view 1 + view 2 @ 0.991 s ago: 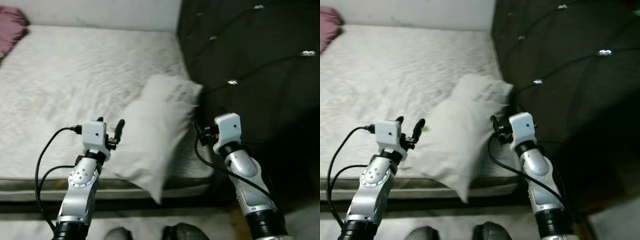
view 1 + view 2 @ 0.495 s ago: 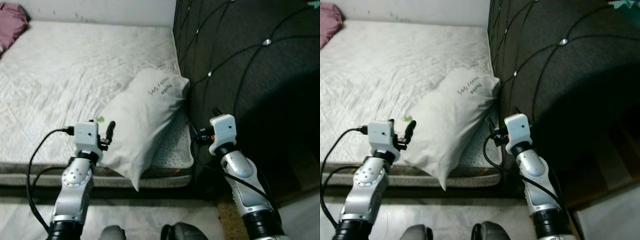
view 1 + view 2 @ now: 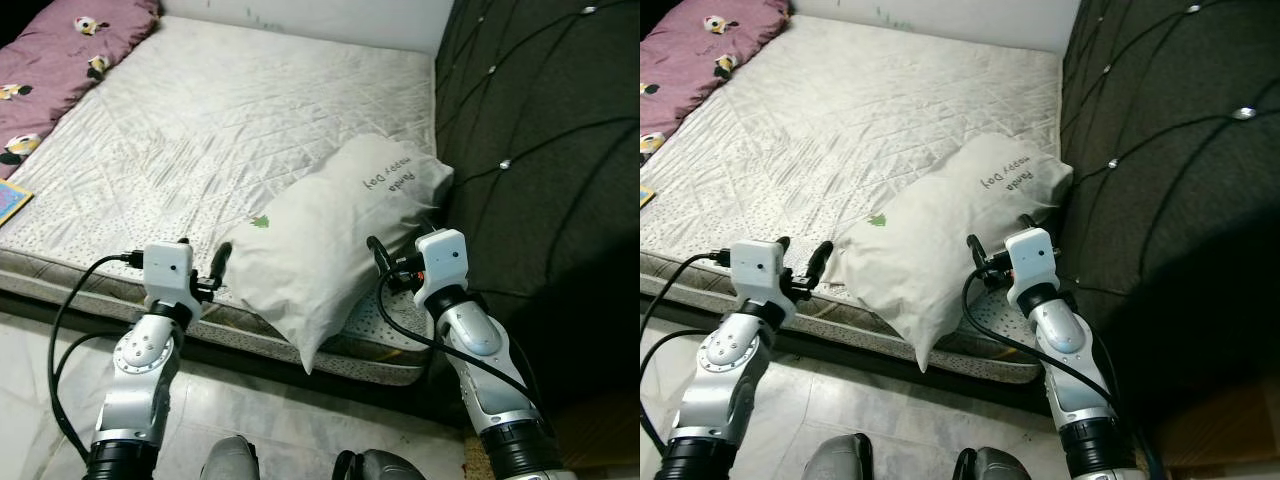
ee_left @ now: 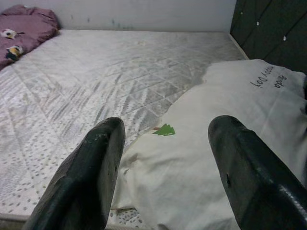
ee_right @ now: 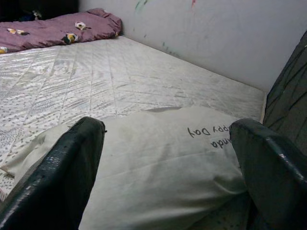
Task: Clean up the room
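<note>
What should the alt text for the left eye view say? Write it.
A white pillow lies on the near corner of a bare mattress, overhanging its edge. The left end effector and right end effector, both open, flank it. A purple blanket lies far left.

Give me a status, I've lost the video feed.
Left gripper open, at pillow's left edge. Right gripper open, at its right side. Pillow on mattress, corner overhanging, untouched. Headboard close beside the right arm.

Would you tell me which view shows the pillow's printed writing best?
The right wrist view: the writing on the pillow is close and large. Both eye views show it smaller, near the headboard; the left wrist view catches it obliquely at the pillow's far end.
</note>
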